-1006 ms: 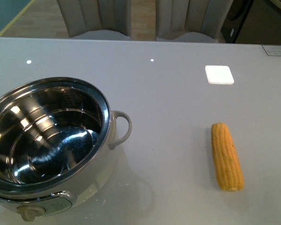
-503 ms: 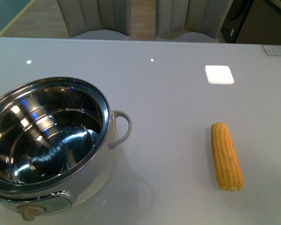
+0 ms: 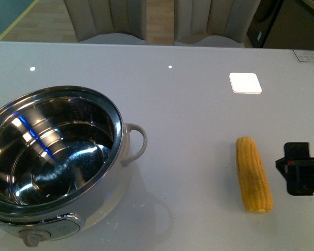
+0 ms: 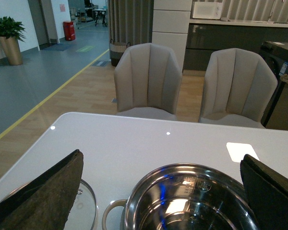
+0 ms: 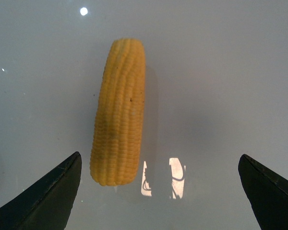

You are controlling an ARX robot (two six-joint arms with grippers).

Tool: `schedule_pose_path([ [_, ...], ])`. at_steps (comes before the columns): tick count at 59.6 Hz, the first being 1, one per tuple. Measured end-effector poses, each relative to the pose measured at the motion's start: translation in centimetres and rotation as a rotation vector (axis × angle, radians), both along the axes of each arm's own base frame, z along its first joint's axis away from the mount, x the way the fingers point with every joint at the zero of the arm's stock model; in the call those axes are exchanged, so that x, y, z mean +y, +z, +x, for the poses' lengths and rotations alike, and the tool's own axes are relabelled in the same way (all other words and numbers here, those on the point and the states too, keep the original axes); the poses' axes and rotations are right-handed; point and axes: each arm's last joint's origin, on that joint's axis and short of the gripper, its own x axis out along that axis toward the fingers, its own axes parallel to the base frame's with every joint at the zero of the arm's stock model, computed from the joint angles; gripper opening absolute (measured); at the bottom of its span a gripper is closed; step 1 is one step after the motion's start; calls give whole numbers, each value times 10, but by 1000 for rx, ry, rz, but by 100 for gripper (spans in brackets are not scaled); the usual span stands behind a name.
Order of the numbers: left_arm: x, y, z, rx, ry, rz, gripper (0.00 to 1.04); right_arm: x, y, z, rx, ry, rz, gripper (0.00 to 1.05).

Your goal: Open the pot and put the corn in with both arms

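Since the prior frames, R arm (image 3: pixel 299 168) is coming into front view at the desk's (image 3: pixel 188 104) right edge, just beside the corn (image 3: pixel 254 173); nothing else is shifting. Pot (image 3: pixel 119 137) is sitting at the near left corner, already open; a glass lid (image 4: pixel 84 208) is lying on the desk just beside it. Corn is lying flat nr the right edge, well apart from the pot. R gripper (image 5: pixel 158 158) is hanging over the cob, fingers spread wide, gripping nothing. L gripper (image 4: pixel 161 155) is held back short of the pot, fingers likewise wide, empty. I am judging corn pickup as the step in hand. Next move is calling for centring on the cob, descending w/ fingers straddling it mid-length, then closing; round cob may roll.
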Motion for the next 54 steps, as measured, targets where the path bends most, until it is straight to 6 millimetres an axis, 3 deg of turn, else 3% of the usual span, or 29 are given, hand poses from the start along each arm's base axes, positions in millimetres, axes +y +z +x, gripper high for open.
schedule_pose_path([
  [15,0,0,0,0,0,0,98,21,-24,23,50,59,-9,96],
  [43,0,0,0,0,0,0,98,29,-61,47,135,57,-36,96],
  [45,0,0,0,0,0,0,98,29,-64,47,141,57,-37,94],
  [54,0,0,0,0,0,0,98,27,-73,44,174,54,-40,67],
])
